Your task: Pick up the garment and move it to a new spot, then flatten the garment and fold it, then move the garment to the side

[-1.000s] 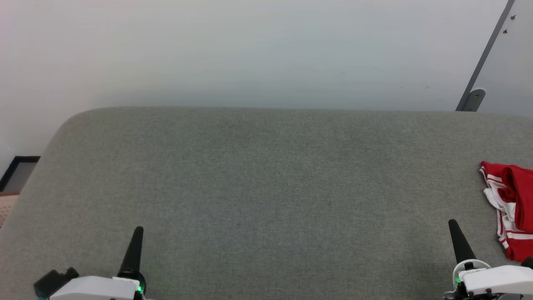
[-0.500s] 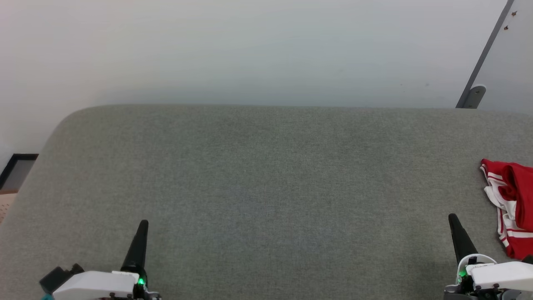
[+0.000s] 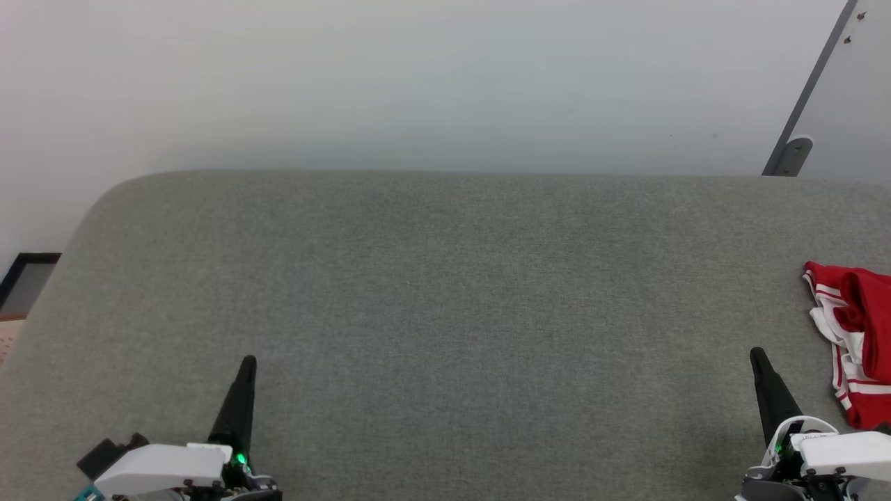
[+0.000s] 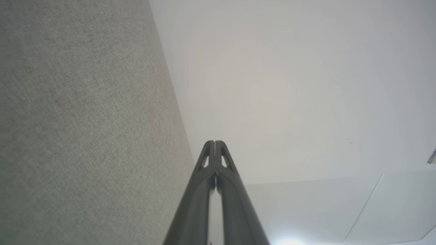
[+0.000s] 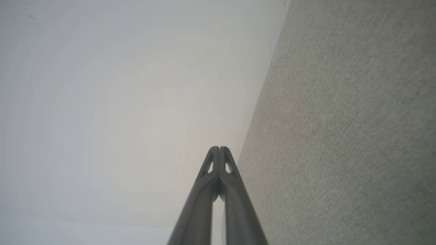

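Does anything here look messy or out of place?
Yes: the red-and-white garment lies crumpled in a heap at the far right of the grey surface, partly out of frame. Nothing else stands out.

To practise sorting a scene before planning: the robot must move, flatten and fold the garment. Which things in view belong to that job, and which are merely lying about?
Job in hand:
- garment, bunched at the right edge of the grey padded surface
- left gripper, shut
- right gripper, shut

Lying about:
- metal bracket on the wall
- dark frame, far left
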Tool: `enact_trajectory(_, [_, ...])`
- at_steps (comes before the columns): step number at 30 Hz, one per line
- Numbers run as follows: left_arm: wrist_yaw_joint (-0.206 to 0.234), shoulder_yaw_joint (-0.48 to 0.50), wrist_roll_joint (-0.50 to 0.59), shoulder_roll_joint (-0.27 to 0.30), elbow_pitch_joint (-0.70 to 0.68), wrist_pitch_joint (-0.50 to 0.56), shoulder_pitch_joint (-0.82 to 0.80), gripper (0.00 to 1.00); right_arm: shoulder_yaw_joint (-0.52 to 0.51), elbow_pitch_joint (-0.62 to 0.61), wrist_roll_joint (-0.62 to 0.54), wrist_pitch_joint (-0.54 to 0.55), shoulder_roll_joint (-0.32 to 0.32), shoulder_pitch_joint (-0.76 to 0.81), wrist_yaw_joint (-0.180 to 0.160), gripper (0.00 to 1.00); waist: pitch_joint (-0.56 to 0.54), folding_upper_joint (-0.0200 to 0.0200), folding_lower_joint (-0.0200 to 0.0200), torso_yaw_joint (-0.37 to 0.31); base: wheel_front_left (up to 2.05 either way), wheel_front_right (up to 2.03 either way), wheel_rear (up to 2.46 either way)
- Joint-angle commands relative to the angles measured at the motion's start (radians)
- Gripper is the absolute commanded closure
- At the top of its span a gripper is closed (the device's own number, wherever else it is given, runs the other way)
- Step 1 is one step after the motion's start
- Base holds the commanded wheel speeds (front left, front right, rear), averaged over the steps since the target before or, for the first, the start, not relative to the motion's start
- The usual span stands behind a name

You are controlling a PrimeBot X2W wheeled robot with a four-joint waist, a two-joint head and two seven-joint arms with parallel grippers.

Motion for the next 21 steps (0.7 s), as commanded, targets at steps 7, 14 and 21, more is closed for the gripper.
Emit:
enact_trajectory(7, [-0.003,0.009,-0.048,-0.013,-0.004,0.018,-0.023,1.00,-0.005,-0.008,0.071,0.018,0.003,-0.016,-0.001,1.00,0.006,0.0000,0.0000,-0.001,0.00,0.00,0.00])
enact_trajectory(14, [-0.003,0.012,-0.085,-0.024,-0.004,0.031,-0.030,1.00,-0.007,-0.011,0.122,0.030,0.005,-0.022,-0.001,1.00,0.011,0.0000,0.0000,-0.002,0.00,0.00,0.00])
enact_trajectory(21, [-0.003,0.015,-0.104,-0.029,-0.004,0.038,-0.035,1.00,-0.008,-0.012,0.148,0.037,0.005,-0.022,-0.001,1.00,0.014,0.0000,0.0000,-0.003,0.00,0.00,0.00])
